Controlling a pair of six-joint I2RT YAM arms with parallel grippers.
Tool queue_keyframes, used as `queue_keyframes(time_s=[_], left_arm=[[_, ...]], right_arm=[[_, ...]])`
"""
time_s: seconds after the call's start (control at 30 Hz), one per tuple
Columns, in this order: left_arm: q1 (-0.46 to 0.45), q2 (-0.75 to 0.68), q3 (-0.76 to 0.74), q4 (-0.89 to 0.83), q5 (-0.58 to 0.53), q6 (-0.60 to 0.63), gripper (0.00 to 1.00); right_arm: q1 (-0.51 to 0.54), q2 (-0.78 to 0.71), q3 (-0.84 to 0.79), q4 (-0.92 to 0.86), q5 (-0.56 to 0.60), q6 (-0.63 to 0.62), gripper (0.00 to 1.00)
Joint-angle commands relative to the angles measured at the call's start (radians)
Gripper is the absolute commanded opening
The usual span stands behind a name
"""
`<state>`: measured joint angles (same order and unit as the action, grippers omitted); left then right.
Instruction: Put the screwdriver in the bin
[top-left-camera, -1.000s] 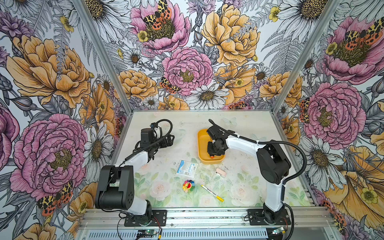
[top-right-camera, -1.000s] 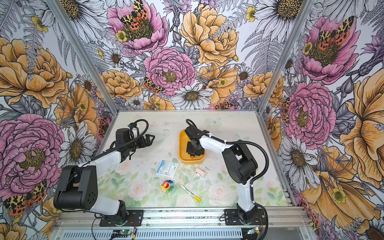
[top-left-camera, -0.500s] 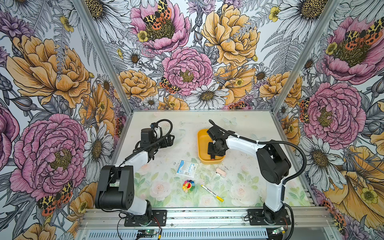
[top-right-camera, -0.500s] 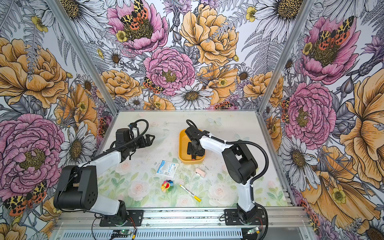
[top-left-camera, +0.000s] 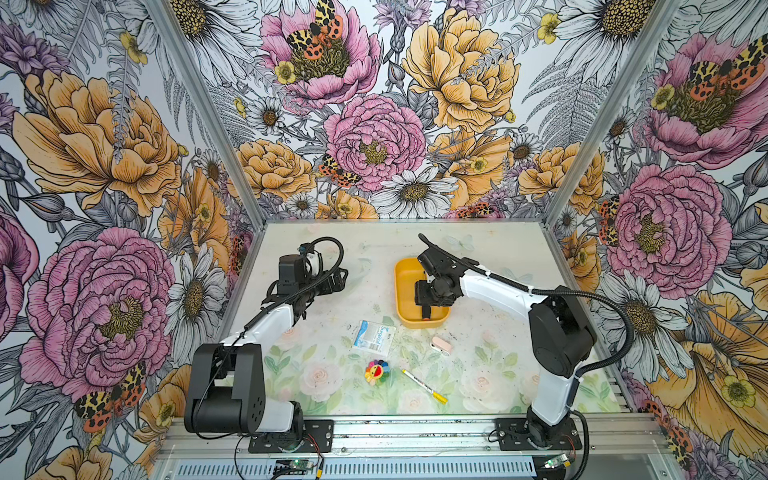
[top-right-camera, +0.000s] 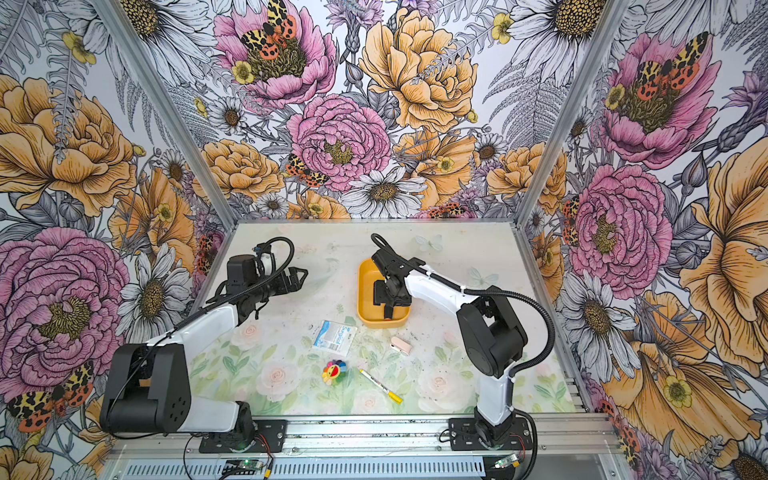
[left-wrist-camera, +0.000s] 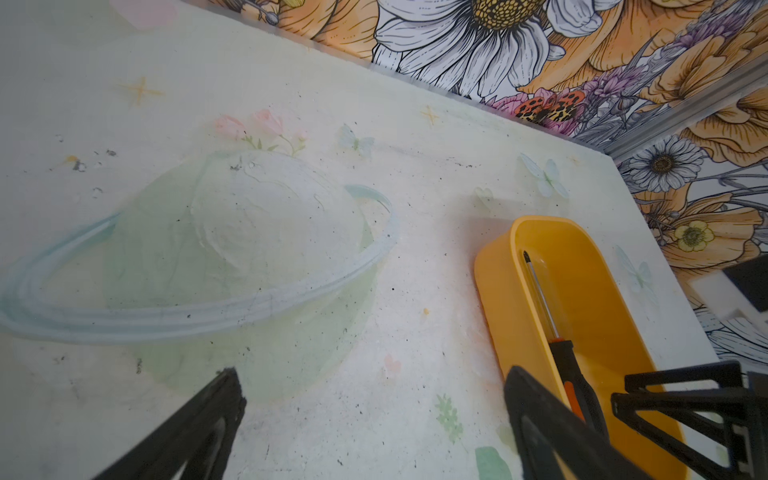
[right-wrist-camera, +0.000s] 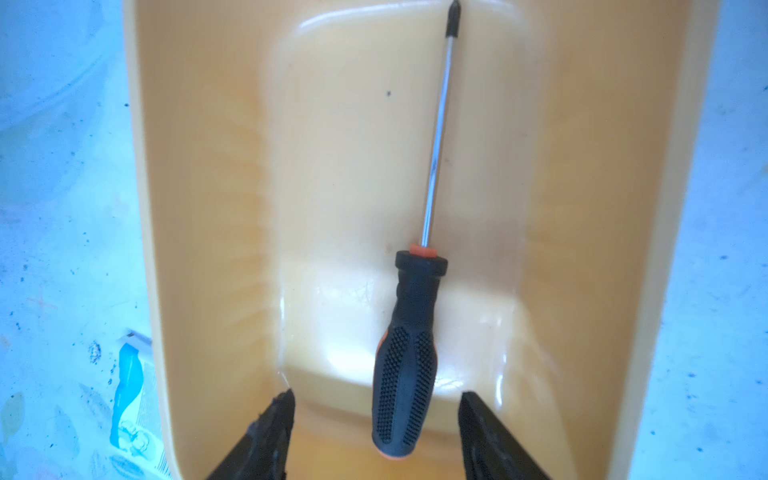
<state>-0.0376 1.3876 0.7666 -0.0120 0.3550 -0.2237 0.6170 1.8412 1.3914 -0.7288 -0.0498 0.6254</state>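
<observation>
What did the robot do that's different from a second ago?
The right gripper opened its jaws and let go of the screwdriver, which now lies loose inside the bin. The left gripper, the bin and the pen stayed where they were.

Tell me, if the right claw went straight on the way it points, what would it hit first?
Probably the screwdriver, lying in the bin directly ahead of the open right claw; depth is hard to judge.

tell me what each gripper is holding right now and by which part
Nothing is held. The right gripper is open, both jaws clear of the screwdriver lying in the bin. The left gripper is open and empty.
</observation>
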Motion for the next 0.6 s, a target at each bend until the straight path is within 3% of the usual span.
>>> queue_keyframes(time_s=[0.0, 0.1, 0.27, 0.37, 0.57], left_arm=[[-0.008, -0.038, 0.025, -0.019, -0.032, 0.038, 0.99], [-0.007, -0.053, 0.024, -0.024, -0.058, 0.067, 0.99], [0.001, -0.108, 0.019, -0.021, -0.209, 0.110, 0.99], [0.025, -0.144, -0.006, 0.021, -0.262, 0.121, 0.99], [0.043, -0.236, -0.145, 0.216, -0.355, 0.168, 0.99]], right_arm=[[0.007, -0.079, 0.035, -0.025, -0.016, -0.102, 0.65], [0.009, -0.160, 0.016, -0.019, 0.071, -0.201, 0.65], [-0.003, -0.375, -0.201, 0.196, 0.468, -0.459, 0.66], [-0.089, -0.531, -0.404, 0.432, 0.472, -0.560, 0.67], [-0.316, -0.683, -0.700, 0.804, 0.400, -0.567, 0.67]])
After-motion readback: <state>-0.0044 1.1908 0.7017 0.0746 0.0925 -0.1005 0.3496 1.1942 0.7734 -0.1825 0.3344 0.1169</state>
